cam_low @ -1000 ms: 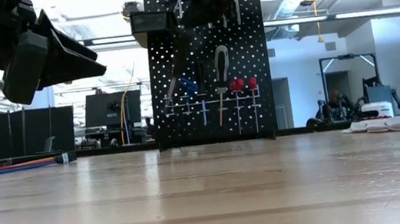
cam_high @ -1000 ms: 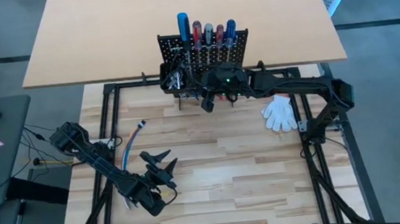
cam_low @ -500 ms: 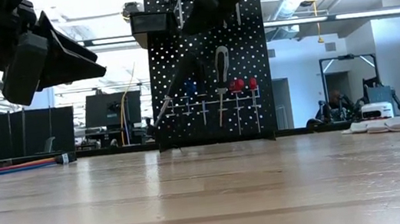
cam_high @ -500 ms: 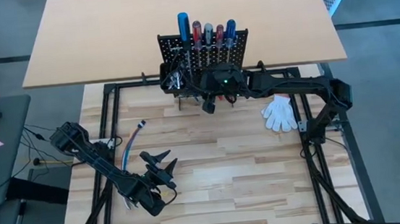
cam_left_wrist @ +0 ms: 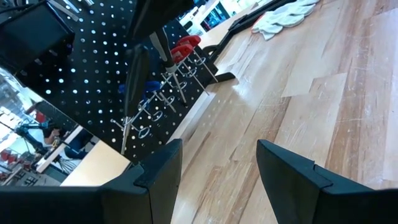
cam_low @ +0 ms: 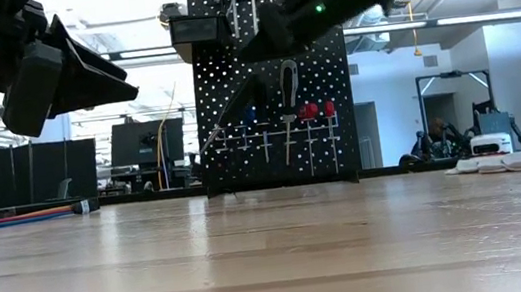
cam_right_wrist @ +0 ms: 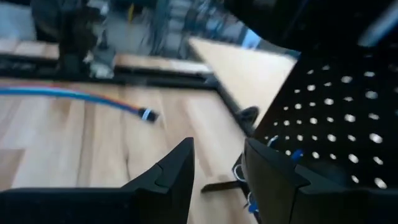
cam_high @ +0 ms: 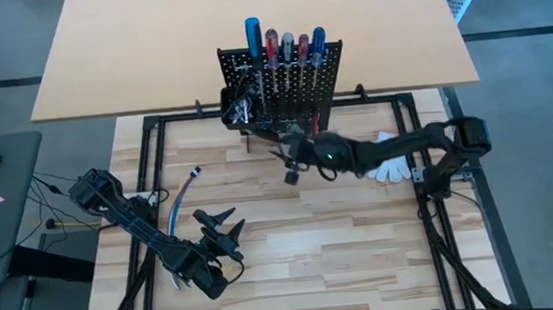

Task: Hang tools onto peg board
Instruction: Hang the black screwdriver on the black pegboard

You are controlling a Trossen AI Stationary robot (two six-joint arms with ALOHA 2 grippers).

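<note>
The peg board (cam_high: 282, 79) stands upright at the table's far edge, screwdrivers (cam_high: 286, 46) racked along its top; the right gripper (cam_high: 291, 166), jaws parted and empty, hangs just before it, where a swing could topple hung tools, while the left gripper (cam_high: 225, 230) waits open, well apart

The right gripper (cam_high: 290, 177) hovers just in front of the peg board, fingers parted and empty; the left gripper (cam_high: 225, 230) waits near the front, fingers spread.

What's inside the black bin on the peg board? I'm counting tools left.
The bin holds small silver metal bits; how many, and anything beneath them, is hidden.
</note>
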